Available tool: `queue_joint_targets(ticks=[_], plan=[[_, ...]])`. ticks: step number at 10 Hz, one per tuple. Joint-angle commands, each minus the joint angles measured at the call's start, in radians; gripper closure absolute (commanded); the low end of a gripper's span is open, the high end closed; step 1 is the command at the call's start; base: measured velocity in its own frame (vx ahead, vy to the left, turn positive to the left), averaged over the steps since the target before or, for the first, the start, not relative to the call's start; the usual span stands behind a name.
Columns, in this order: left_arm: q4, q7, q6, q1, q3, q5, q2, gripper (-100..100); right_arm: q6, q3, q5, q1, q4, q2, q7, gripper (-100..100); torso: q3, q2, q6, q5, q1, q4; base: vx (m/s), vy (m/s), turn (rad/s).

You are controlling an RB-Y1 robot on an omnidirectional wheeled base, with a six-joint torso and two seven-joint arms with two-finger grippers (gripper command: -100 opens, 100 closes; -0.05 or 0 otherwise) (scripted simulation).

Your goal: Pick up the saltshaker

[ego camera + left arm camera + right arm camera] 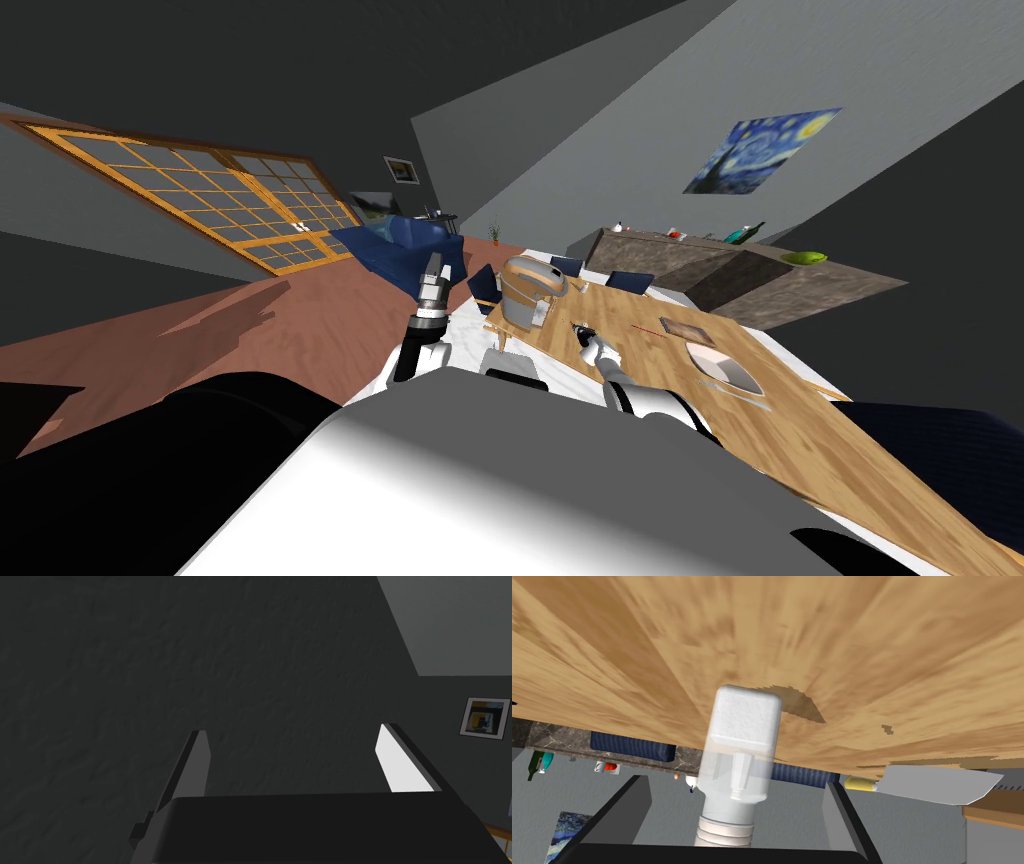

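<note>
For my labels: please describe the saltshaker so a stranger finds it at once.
Find the long wooden table. There, between the right hand's open fingers, is the saltshaker. Unlike the flat grey cleaver nearby, it is a clear bottle, white-filled.

Wooden table (800, 430), yellow-handled cleaver (937, 786) at its edge, stone counter (720, 270) beyond, starry painting (765, 150) on the wall (620, 130).

Gaps either side of saltshaker (739, 741) between spread right pincer (736, 782) fingers; knife (937, 788) near, apart; tabletop (862, 651) behind.
</note>
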Motion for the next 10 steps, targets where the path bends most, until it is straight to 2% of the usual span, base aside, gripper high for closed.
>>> queue_joint_targets(ticks=[1,2,3,5,6,7,8,10], plan=[[0.000,0.000,0.000,0.000,0.000,0.000,0.000,0,0.001,-0.042,-0.024,0.029,-0.019,-0.010,0.029,-100,0.000,0.000,0.000,0.000,0.000,0.000,-0.009,-0.001,0.284],[0.000,0.000,0.000,0.000,0.000,0.000,0.000,0,0.001,-0.015,-0.078,0.029,-0.019,-0.010,0.029,-100,0.001,0.001,-0.001,0.000,0.000,0.000,-0.018,-0.014,0.176],[0.000,0.000,0.000,0.000,0.000,0.000,0.000,0,0.001,-0.039,-0.066,0.029,-0.019,-0.010,0.029,-100,0.001,0.001,0.000,0.000,-0.001,0.000,-0.013,-0.009,0.001],[0.000,0.000,0.000,0.000,0.000,0.000,0.000,0,0.001,-0.042,-0.024,0.029,-0.019,-0.010,0.029,-100,0.001,0.001,0.000,0.000,0.000,0.000,-0.002,-0.001,-0.013],[0.000,0.000,0.000,0.000,0.000,0.000,0.000,0,0.002,-0.085,-0.049,0.058,-0.039,-0.019,0.057,-100,0.000,0.001,0.000,0.000,0.000,0.000,-0.012,0.002,0.334],[0.000,0.000,0.000,0.000,0.000,0.000,0.000,0,0.002,-0.085,-0.049,0.058,-0.039,-0.019,0.057,-100,0.001,0.001,-0.001,0.000,0.000,0.000,-0.016,-0.012,0.152],[0.000,0.000,0.000,0.000,0.000,0.000,0.000,0,0.003,-0.127,-0.073,0.087,-0.058,-0.029,0.086,-100,0.001,0.001,0.000,0.000,-0.001,0.000,-0.022,-0.006,0.319],[0.000,0.000,0.000,0.000,0.000,0.000,0.000,0,0.003,-0.127,-0.074,0.087,-0.058,-0.029,0.086,-100,0.001,0.002,0.000,0.000,-0.001,0.000,-0.016,-0.011,0.045]])
